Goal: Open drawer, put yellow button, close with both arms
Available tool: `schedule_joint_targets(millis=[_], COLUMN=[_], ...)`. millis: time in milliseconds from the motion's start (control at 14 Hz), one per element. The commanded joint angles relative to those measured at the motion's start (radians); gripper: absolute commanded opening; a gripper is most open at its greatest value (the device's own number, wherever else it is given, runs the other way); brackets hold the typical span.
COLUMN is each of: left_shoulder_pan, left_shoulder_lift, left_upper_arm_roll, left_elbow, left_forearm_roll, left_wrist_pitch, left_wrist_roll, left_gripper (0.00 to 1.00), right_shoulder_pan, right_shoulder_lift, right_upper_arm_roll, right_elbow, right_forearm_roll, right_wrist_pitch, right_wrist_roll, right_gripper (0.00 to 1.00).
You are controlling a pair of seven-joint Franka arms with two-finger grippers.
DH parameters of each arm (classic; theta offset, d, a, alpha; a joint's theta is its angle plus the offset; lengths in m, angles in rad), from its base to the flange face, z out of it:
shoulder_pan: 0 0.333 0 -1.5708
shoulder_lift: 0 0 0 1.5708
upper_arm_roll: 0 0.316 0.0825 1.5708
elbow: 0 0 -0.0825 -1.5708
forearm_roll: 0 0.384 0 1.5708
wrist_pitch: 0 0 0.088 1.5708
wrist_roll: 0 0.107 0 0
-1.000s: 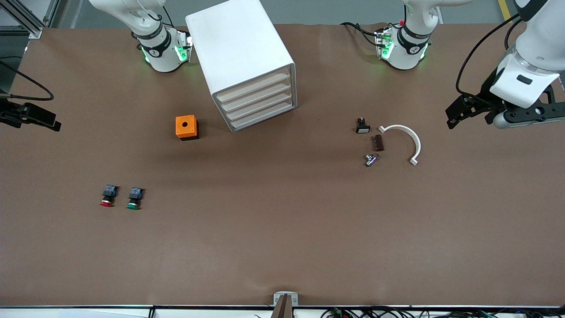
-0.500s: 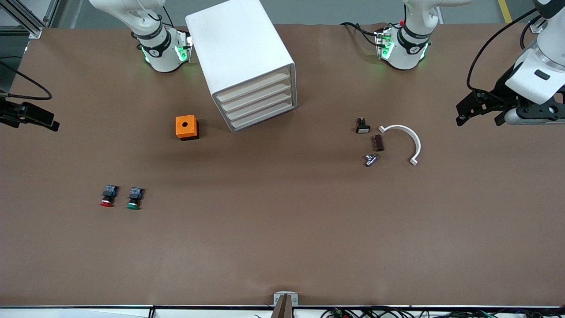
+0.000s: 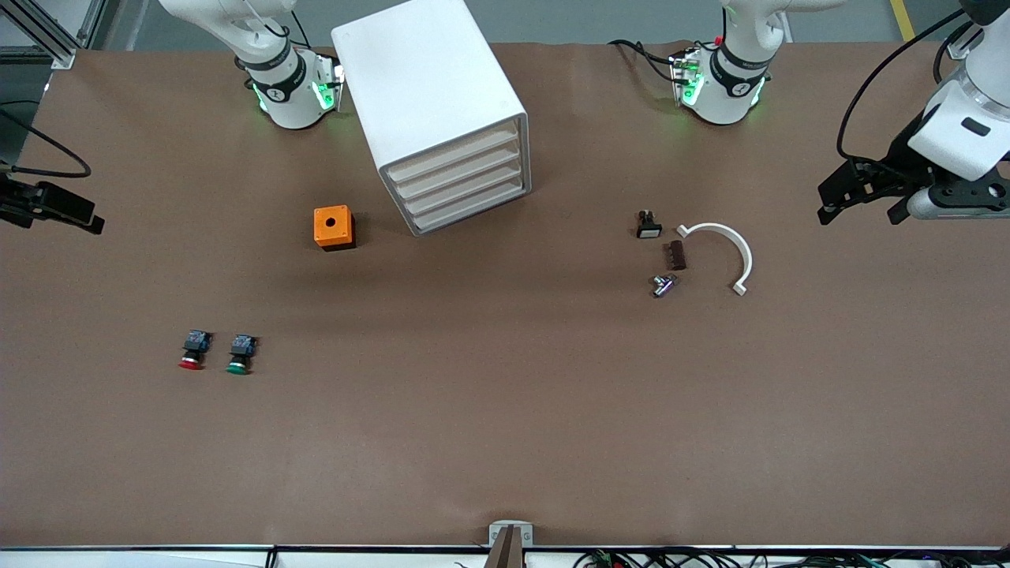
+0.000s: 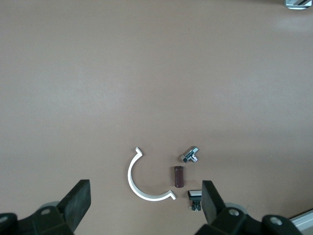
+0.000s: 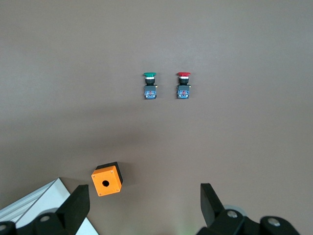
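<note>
We note a boxy white cabinet (image 3: 430, 102), its four slatted drawers (image 3: 461, 183) shut; yellow button visible on the table. Left gripper (image 4: 144, 208) and right gripper (image 5: 144, 205) hover with fingers spread. Red button (image 3: 190, 350) and green button (image 3: 240, 353) lie beside each other.

No readable text, labels, brands, numbers or signs anywhere in these views. Small dark marks on the collars of the arm bases (image 3: 278, 88), too small to read.
</note>
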Motion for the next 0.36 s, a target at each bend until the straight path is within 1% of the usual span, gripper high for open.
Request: schedule_joint_targets(millis=[0, 286], left_shoulder_pan=[-0.002, 0.002], left_shoulder_lift=[-0.002, 0.004], left_upper_arm_roll=[0.007, -0.001], left_elbow=[0.016, 0.02], left_forearm_roll=[0.01, 0.021], left_wrist_pitch=[-0.018, -0.02], left_wrist_roll=[0.008, 0.009], left_gripper=[1.0, 1.0], right_shoulder_pan=[-0.009, -0.009], right_shoulder_lift=[-0.005, -0.005], right_upper_arm_roll=[0.007, 0.007], right_elbow=[0.009, 0.011], right_forearm_roll=[-0.017, -0.017], right_wrist_pitch=[-0.003, -0.003], right_wrist_roll=[0.005, 0.005], right_gripper=[1.0, 1.0])
